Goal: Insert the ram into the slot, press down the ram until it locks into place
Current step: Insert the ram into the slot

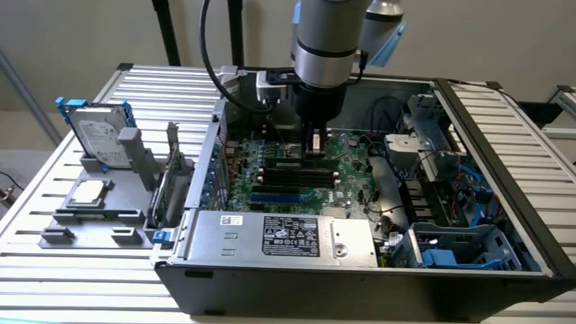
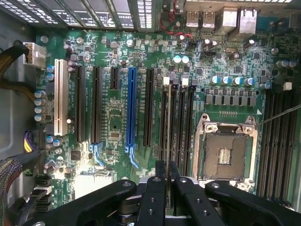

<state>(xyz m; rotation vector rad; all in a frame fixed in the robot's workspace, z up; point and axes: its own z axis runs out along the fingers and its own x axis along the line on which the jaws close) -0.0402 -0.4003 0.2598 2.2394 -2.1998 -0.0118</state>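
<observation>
Ram, a long thin circuit-board stick (image 2: 168, 122), is showing edge-on as a pale line, and the two black fingers (image 2: 160, 175) of your gripper (image 2: 167, 165) are clamping it from both sides. It is lying lengthwise over a long narrow black slot (image 2: 164, 115) with pale end latches, on the large green motherboard (image 2: 110, 108). You cannot tell whether it is seated. In the exterior view, your gripper (image 1: 316, 150) is reaching down into the open dark computer case (image 1: 270, 297).
</observation>
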